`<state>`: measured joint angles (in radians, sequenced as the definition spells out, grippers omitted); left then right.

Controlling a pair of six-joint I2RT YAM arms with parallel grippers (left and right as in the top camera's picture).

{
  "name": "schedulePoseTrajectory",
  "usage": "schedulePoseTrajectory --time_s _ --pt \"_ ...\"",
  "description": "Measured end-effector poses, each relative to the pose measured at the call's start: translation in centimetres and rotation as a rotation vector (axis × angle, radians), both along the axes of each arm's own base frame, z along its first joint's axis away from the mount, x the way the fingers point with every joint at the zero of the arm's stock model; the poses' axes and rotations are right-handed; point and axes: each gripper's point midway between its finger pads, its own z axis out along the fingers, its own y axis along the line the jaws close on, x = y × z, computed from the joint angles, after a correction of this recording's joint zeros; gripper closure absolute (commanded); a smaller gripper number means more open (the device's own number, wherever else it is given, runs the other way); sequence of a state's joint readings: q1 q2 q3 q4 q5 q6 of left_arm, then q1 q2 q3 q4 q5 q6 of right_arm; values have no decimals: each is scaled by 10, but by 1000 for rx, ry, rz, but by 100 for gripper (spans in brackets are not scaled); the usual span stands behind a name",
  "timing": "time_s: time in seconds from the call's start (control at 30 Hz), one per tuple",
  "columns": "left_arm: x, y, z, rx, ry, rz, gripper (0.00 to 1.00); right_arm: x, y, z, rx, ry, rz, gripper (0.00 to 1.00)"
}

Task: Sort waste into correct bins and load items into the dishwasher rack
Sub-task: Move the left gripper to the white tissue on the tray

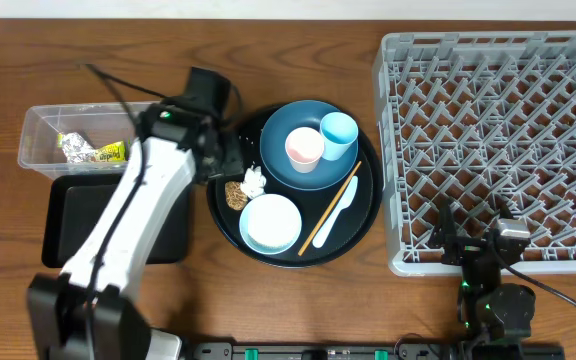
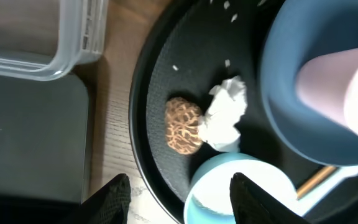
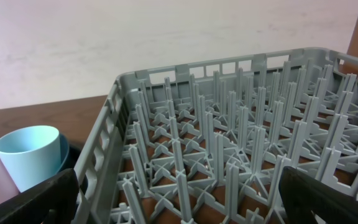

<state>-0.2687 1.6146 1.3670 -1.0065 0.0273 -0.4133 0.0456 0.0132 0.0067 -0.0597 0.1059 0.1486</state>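
Hovering half-spread and empty, left gripper (image 2: pixel 182 199) lines up over brown lump (image 2: pixel 183 124) touching tissue (image 2: pixel 225 115) on round black tray (image 2: pixel 148 81), likely the next pick; right gripper (image 3: pixel 179 196) wide, idle at rack (image 3: pixel 229 124).

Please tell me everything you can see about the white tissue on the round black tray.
The white tissue is soft-looking paper crumpled into an irregular wad. It lies on the round black tray, against the brown lump, beside the dark blue dish and near the pale bowl. Nothing holds it.
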Motion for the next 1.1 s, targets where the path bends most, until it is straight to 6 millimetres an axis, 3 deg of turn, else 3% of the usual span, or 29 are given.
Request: schedulePoseTrajectory --time_s 0.2,0.57,0.77,1.1 --pt "1 2 -21 40 60 -45 47 0 0 0 0 0 0 1" --pt "0 3 -25 58 70 -85 42 0 0 0 0 0 0 1" --pt "-3 4 -37 60 80 -92 43 0 0 0 0 0 0 1" --pt "4 -13 -50 -34 42 -117 41 0 0 0 0 0 0 1"
